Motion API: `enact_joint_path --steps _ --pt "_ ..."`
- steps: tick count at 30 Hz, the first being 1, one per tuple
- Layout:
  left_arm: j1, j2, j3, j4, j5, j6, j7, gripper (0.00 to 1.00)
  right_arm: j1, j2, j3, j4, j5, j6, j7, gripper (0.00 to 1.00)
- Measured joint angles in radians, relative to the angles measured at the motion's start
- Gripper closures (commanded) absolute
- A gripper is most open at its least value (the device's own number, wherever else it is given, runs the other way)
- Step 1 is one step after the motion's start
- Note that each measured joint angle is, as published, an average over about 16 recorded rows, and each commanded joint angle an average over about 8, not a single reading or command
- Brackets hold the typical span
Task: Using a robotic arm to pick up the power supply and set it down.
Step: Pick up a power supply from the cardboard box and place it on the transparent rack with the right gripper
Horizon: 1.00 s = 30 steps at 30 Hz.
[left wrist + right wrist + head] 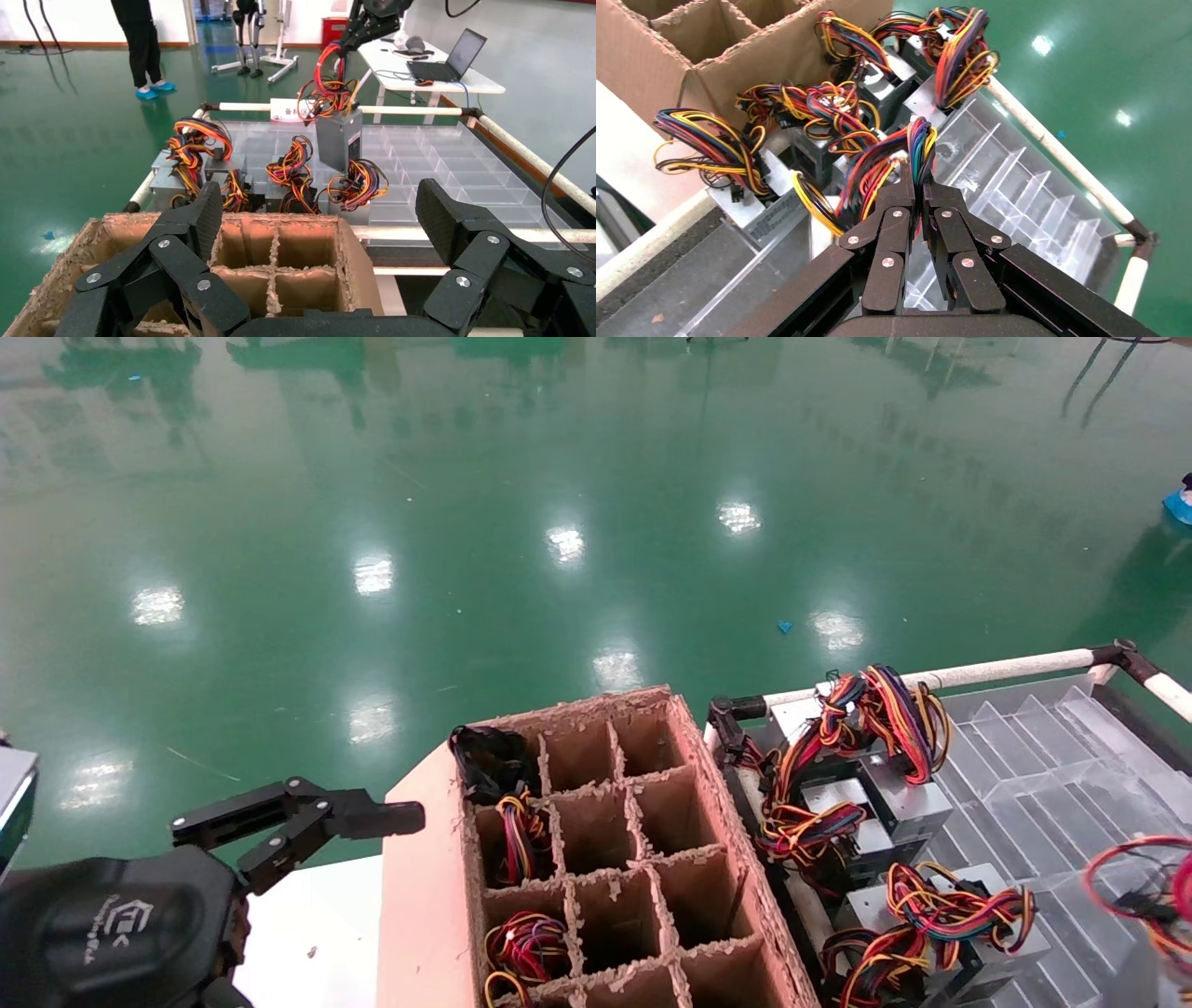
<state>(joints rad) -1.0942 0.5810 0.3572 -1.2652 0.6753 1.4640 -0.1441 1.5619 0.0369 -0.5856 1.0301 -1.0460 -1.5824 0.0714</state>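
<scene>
Fingers of the left gripper (298, 817) are spread wide and hold nothing. It hovers beside the near left corner of the cardboard carton (424, 896), a divided box whose left-hand cells hold coiled wire bundles (523, 947). In the left wrist view the two black fingers frame the carton's open cells.

Past the carton's right wall lies a clear partitioned tray (1052, 775) rimmed by a white tube frame (1006, 666). Several grey boxes with orange, yellow, purple and black wires (885, 803) crowd the tray's left edge, just beside the carton.

The right gripper (919, 186) is closed on the wire bundle of the power supply (873, 179). The two fingertips meet with red, yellow and blue strands pinched between them, and the loops spill out to both sides of the jaws. From the left wrist view this gripper (367, 24) shows farther off. It is high over the tray with a big red wire loop bunched right under it. The grey metal box of the power supply (339, 140) hangs upright directly below on those wires. The box sits behind the row of other units, roughly midway along the tray. Whether its lower end touches the tray cannot be told. In the head view only the red loop (1131, 859) shows, at the tray's right side.
</scene>
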Motion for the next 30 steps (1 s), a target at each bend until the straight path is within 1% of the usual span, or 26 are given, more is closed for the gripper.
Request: enact_joint_path --steps 6,12,22,30 --pt "0.000 0.000 0.000 0.000 0.000 0.000 0.000 0.00 -0.026 -0.017 -0.019 0.003 0.024 0.001 -0.007 1.00" --pt "0.000 0.000 0.000 0.000 0.000 0.000 0.000 0.00 -0.038 -0.048 -0.031 0.009 0.025 0.000 -0.005 1.00" --pt "0.000 0.000 0.000 0.000 0.000 0.000 0.000 0.00 -0.031 -0.094 -0.053 0.013 -0.006 -0.003 0.003 1.00" --pt "0.000 0.000 0.000 0.000 0.000 0.000 0.000 0.00 -0.018 -0.109 -0.080 0.002 -0.017 -0.005 0.006 1.00"
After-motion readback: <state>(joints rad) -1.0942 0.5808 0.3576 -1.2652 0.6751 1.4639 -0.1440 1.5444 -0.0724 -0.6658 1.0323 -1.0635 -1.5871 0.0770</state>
